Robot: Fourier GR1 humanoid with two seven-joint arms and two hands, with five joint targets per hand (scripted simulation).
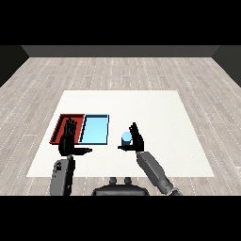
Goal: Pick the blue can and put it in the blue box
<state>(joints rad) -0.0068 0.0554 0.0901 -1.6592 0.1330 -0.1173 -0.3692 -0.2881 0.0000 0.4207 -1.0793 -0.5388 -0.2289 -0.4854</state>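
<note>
Right black hand (136,139) open beside small light blue cylindrical can (126,137), thumb under it, above white flat worktop (155,113). Shallow light blue rectangular tray (94,128) just left of that hand, apart from can. Left black hand (68,140) spread, fingers straight, thumb pointing right, over near edge of shallow red rectangular tray (61,123). Trays side by side, touching.

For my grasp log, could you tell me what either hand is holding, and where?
The right hand is open beside the blue can, not holding it, right of the light blue tray. The left hand holds nothing.
</note>
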